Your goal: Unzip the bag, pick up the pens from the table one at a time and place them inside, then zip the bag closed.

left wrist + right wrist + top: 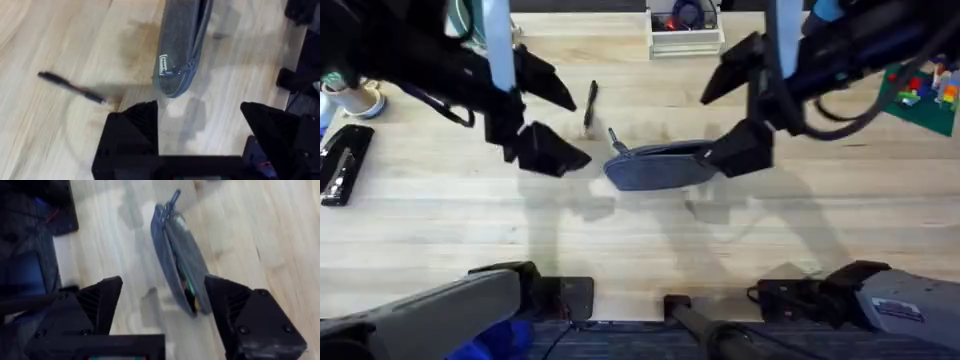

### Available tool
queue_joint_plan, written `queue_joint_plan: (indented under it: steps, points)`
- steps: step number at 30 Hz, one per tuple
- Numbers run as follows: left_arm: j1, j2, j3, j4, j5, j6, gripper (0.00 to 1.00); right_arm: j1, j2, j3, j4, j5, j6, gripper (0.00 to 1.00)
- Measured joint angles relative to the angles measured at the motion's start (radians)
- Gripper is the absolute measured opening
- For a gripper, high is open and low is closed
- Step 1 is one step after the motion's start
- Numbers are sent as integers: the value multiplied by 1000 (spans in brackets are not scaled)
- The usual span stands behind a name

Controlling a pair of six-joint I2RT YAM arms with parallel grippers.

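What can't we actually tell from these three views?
- Bag: what it holds. In the right wrist view the slit shows a bit of colour, too blurred to identify.
- Bag's far end: cut off by the top edge in the left wrist view; overhead, the right gripper overlaps it.
- Pen: tip and cap too small overhead, smeared in the left wrist view.
- Left gripper: open, holding nothing.

A robotics lab or workshop bench: a butcher-block surface (440, 220) carrying a stapler (340, 165), a mug (355, 97), a white wire tray (685, 35) and a green brick baseplate (920, 95).
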Motion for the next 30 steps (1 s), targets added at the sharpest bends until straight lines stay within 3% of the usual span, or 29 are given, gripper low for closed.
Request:
queue_joint_plan:
  steps: [8,19,23,27,30]
  points:
    - [0,0,168,-71,-91,-242,995,0,0,152,-209,77,-3,996]
    - [0,0,368,-125,-248,-532,995,0,0,163,-245,52,-4,991]
    - [0,0,394,-127,-315,-634,996,0,0,163,-246,41,-7,631]
    - [0,0,395,-135,-346,-686,996,0,0,163,-246,41,-7,81]
    - [0,0,395,-132,-358,-705,995,0,0,163,-246,42,-21,32]
